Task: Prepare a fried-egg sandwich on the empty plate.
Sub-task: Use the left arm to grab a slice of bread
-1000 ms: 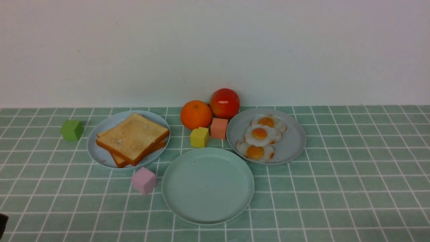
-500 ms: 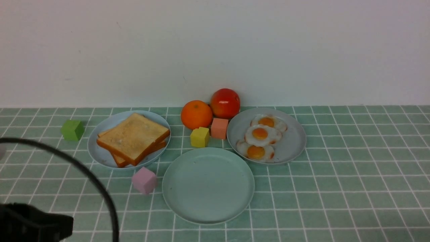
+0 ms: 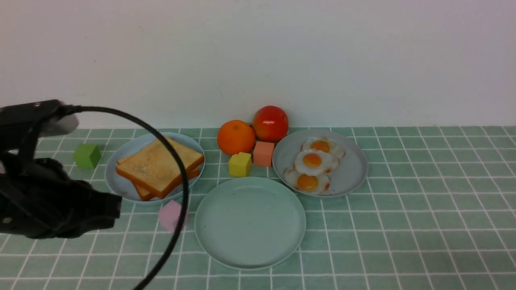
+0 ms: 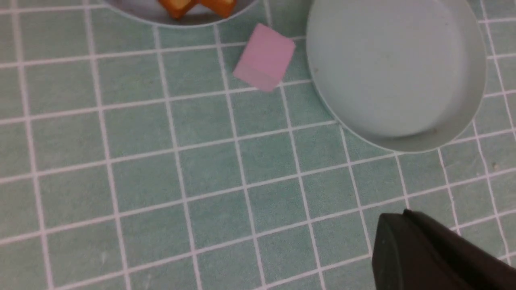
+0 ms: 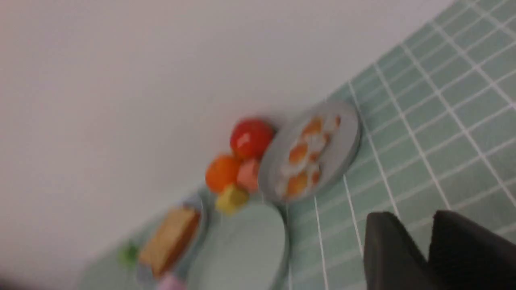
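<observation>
The toast (image 3: 161, 165) lies stacked on the blue plate (image 3: 114, 183), and three eggs (image 3: 312, 160) rest on the grey plate (image 3: 352, 171). The green plate (image 3: 250, 225) is bare, near the pink block (image 3: 171, 215). The left claw (image 4: 403, 213) has its tips together, holding nothing. The right claw (image 5: 411, 217), though the wrist view is blurred, seems to have its fingertips apart with nothing between.

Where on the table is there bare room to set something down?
Bare cloth lies right of the mint-green plate, nearer than the grey plate. It is crowded around the orange, tomato and yellow block.
</observation>
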`<state>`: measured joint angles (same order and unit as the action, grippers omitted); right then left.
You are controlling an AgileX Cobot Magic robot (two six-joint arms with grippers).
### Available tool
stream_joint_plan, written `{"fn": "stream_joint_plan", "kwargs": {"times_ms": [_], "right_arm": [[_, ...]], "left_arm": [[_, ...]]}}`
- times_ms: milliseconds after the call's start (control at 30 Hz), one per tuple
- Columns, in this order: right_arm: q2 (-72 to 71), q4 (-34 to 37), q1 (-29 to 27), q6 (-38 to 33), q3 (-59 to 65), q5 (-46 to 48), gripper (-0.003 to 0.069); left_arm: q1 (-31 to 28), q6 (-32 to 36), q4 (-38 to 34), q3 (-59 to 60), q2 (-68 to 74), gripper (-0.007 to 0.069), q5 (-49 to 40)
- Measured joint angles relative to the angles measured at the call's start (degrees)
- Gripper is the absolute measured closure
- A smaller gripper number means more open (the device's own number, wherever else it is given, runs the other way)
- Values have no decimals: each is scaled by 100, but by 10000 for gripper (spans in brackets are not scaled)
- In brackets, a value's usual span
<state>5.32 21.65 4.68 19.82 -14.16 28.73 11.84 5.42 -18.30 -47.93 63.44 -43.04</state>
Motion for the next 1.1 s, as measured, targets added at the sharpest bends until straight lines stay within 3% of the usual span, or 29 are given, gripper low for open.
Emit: {"fn": "stream_joint_plan", "kwargs": {"times_ms": [133, 267, 467, 667, 767, 933, 1100], "right_arm": [[1259, 1, 0, -1638, -1605, 1868, 585], [2317, 1, 18, -2610, -2834, 3137, 615], [3222, -4, 719, -2967, -3984, 3449, 618], [3416, 1, 1329, -2995, -4131, 3381, 613], [3416, -13, 1360, -2995, -4136, 3339, 610], [3416, -17, 1363, -2999, -4136, 3333, 603], [3416, -17, 1363, -2999, -4136, 3333, 595]], "left_arm": [[506, 55, 132, -138, 409, 638, 514], [673, -80, 495, -582, 1036, 638, 596], [680, -232, 1297, -1814, 2351, 638, 408], [680, -251, 2084, -2812, 3608, 631, 426], [680, -255, 2472, -3185, 4095, 585, 399], [680, -416, 2992, -3713, 4884, 367, 292], [680, -457, 3095, -3778, 5232, 229, 414]]}}
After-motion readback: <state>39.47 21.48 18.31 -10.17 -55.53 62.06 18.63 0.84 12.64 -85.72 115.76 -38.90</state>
